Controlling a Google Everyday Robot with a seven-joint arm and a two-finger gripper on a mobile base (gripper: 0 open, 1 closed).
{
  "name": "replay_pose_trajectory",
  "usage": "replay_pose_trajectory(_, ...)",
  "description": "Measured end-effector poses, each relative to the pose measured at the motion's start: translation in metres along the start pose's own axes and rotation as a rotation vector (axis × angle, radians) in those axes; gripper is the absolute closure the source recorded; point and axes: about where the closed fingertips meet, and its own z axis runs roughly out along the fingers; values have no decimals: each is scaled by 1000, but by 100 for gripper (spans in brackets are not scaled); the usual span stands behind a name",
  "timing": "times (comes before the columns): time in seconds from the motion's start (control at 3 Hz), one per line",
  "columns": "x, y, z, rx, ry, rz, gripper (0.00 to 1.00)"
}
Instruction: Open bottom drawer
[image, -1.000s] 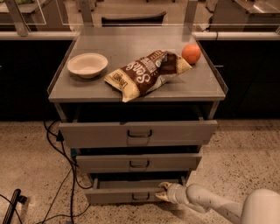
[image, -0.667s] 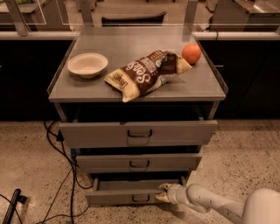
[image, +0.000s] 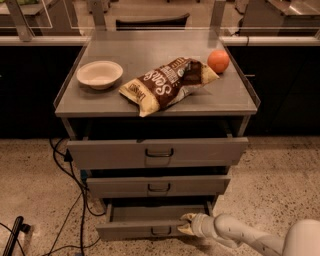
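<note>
The bottom drawer (image: 135, 229) is the lowest of three grey cabinet drawers. It stands pulled out, showing its shallow tray (image: 150, 212) and a small dark pull handle (image: 161, 231) on the low front. My gripper (image: 187, 224) comes in from the lower right on a white arm (image: 240, 235). It rests at the right end of the drawer front, over its top edge, to the right of the handle.
The middle drawer (image: 159, 186) and the wide top drawer (image: 158, 152) are also pulled out, overhanging the bottom one. On the cabinet top lie a white bowl (image: 99, 74), a chip bag (image: 167, 84) and an orange (image: 218, 61). Black cables (image: 75, 200) trail on the floor at left.
</note>
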Motion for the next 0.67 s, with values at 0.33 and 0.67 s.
replay_pose_trajectory(0.33, 0, 0, 0, 0, 0, 0, 57)
replay_pose_trajectory(0.67, 0, 0, 0, 0, 0, 0, 35)
